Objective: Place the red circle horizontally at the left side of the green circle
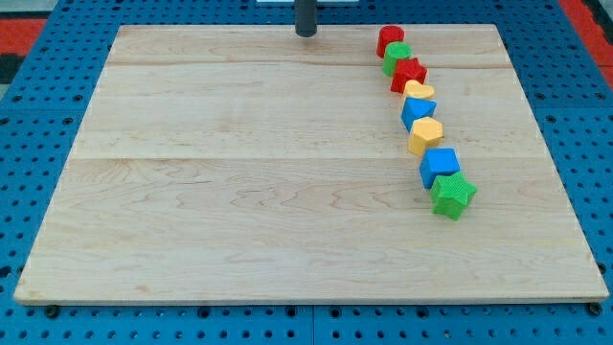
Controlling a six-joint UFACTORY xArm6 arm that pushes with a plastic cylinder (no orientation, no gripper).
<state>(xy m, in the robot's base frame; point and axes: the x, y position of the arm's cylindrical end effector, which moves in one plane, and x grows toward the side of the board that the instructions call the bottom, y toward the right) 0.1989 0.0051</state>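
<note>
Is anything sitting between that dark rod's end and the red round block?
No. In the camera view, only bare board separates my tip from the red circle.

No readable txt, labels, brands or nos. anywhere: none on table (239, 192), blocks, or blue pegboard surround (38, 115).

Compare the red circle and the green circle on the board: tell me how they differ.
Colour: the red circle is red, the green circle green.
Place: the red circle heads the chain at the view's top; the green circle comes second, just below and slightly right.
Neighbours: the red circle touches only the green circle; the green circle sits between it and a red star.
Both are rounded blocks on the wooden board, to the right of my tip.
</note>
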